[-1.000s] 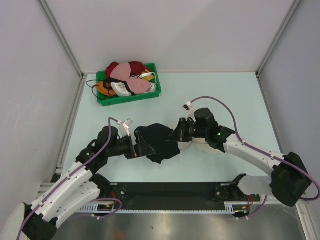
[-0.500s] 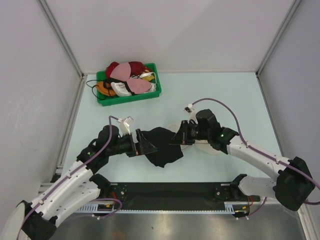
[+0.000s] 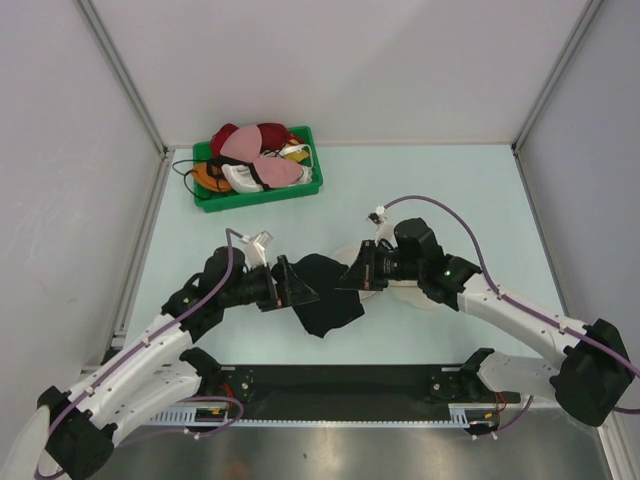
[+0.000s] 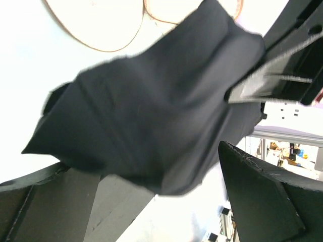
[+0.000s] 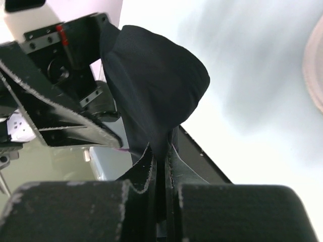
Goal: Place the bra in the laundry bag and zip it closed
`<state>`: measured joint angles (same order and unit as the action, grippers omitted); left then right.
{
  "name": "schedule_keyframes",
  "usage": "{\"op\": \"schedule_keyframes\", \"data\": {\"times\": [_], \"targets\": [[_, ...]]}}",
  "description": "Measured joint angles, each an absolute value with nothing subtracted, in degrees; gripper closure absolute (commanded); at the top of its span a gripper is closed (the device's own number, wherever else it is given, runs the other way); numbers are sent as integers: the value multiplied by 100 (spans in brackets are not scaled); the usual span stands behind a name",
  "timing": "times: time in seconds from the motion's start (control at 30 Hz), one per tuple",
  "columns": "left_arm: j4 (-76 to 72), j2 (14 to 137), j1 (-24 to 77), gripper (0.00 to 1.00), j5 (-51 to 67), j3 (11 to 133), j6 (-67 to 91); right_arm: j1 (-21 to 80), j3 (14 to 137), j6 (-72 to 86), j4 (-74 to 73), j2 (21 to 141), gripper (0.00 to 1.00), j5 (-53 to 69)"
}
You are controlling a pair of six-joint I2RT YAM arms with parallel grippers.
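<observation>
The black bra (image 3: 325, 290) hangs in the middle of the table, bunched between the two grippers. My right gripper (image 3: 356, 272) is shut on its right edge; in the right wrist view the jaws (image 5: 160, 148) pinch the black fabric (image 5: 156, 85). My left gripper (image 3: 296, 285) is open at the bra's left side. In the left wrist view its fingers (image 4: 141, 159) stand wide apart, and the bra (image 4: 151, 106) hangs between them. The cream-white mesh laundry bag (image 3: 418, 295) lies flat under my right arm, mostly hidden. Its discs show in the left wrist view (image 4: 101, 25).
A green plastic bin (image 3: 258, 190) with red, pink, white and orange bras stands at the back left. A black rail (image 3: 350, 385) runs along the near edge. Grey walls close in the table on three sides.
My left gripper has stayed open. The bra has shifted a little to the right and now hangs from the right gripper.
</observation>
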<state>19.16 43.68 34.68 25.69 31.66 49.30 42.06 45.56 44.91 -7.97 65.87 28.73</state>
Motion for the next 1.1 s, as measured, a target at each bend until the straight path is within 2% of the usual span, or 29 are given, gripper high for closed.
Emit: {"op": "schedule_keyframes", "data": {"times": [0.1, 0.2, 0.23, 0.3, 0.33, 0.37, 0.4, 0.43, 0.47, 0.53, 0.57, 0.6, 0.7, 0.8, 0.9, 0.93, 1.03, 1.1], "targets": [[1717, 4495, 3509, 10, 2580, 3166, 4960, 4272, 4556, 4547, -742, 6587, 100, 2902], [1500, 4539, 3527, 26, 2615, 3166, 5028, 4300, 4556, 4598, -668, 6587, 100, 2917], [1420, 4539, 3531, 36, 2626, 3166, 5057, 4303, 4556, 4615, -650, 6587, 100, 2923], [1249, 4539, 3531, 46, 2668, 3164, 5133, 4303, 4554, 4657, -593, 6582, 100, 2941], [1166, 4541, 3533, 56, 2683, 3162, 5159, 4303, 4554, 4668, -576, 6576, 100, 2941], [1094, 4539, 3535, 62, 2703, 3157, 5177, 4303, 4554, 4670, -572, 6563, 97, 2939], [1026, 4539, 3535, 68, 2720, 3148, 5210, 4303, 4556, 4665, -591, 6539, 83, 2934], [950, 4545, 3538, 83, 2731, 3131, 5231, 4305, 4556, 4648, -637, 6506, 79, 2915], [882, 4556, 3540, 90, 2744, 3116, 5249, 4305, 4556, 4641, -681, 6486, 75, 2893], [788, 4619, 3553, 100, 2773, 3105, 5271, 4309, 4591, 4539, -913, 6438, 60, 2803], [742, 4692, 3562, 100, 2783, 3105, 5242, 4316, 4661, 4434, -1157, 6414, 53, 2679], [707, 4748, 3566, 100, 2783, 3105, 5258, 4316, 4735, 4381, -1358, 6401, 40, 2580], [628, 5035, 3616, 100, 2746, 3114, 5236, 4272, 5282, 4121, -2469, 6390, 19, 1831], [611, 5561, 3758, 100, 2711, 3262, 5140, 4045, 5907, 4012, -3605, 6348, 16, 574], [537, 6318, 3894, 100, 2729, 3712, 4976, 3514, 6147, 3903, -4394, 6208, 20, -425], [499, 6573, 3918, 100, 2751, 3909, 4899, 3304, 6149, 3841, -4604, 6158, 19, -626], [366, 7369, 3935, 100, 2969, 4589, 4606, 2838, 6149, 3516, -4991, 6086, 0, -569], [270, 7813, 3940, 100, 3199, 4998, 4368, 2735, 6149, 3267, -5037, 6051, 0, -198]]}}
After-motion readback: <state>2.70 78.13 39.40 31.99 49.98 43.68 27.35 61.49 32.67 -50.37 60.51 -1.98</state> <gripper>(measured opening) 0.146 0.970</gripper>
